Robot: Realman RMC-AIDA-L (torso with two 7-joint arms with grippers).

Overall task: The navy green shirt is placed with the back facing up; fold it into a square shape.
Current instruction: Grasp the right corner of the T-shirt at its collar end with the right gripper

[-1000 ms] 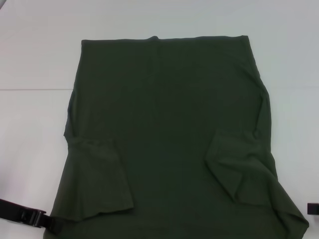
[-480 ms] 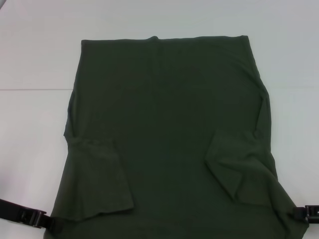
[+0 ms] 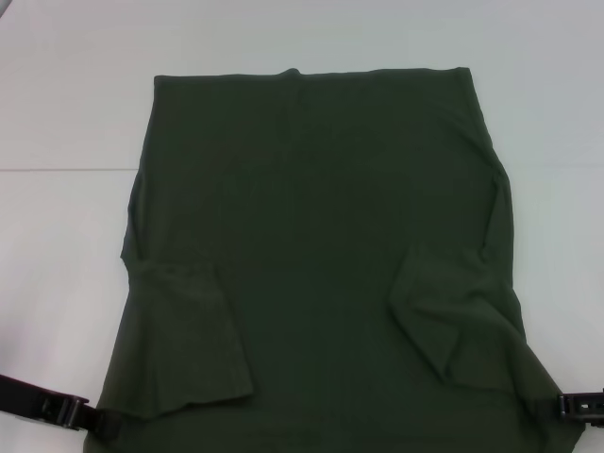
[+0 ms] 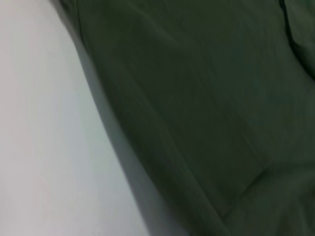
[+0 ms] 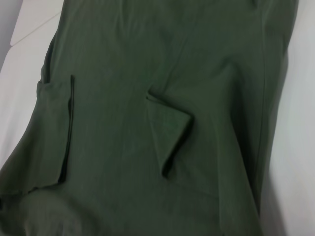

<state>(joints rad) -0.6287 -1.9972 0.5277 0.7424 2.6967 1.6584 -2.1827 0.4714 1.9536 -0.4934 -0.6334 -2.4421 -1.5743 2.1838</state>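
Observation:
The navy green shirt (image 3: pixel 311 236) lies flat on the white table, with both sleeves folded inward onto its body: one (image 3: pixel 184 340) on the left, one (image 3: pixel 453 321) on the right. My left gripper (image 3: pixel 90 422) is at the shirt's near left corner, touching the cloth edge. My right gripper (image 3: pixel 564 408) is at the near right corner, right against the fabric. The left wrist view shows the shirt (image 4: pixel 206 98) edge close up on the table. In the right wrist view the shirt (image 5: pixel 147 147) and both folded sleeves are seen from the right side.
The white table (image 3: pixel 66 113) surrounds the shirt on the left, far and right sides. A faint seam (image 3: pixel 57 170) runs across the table at the left.
My right gripper has moved in from the right edge to the shirt's near right corner. The left gripper and the shirt have stayed still.

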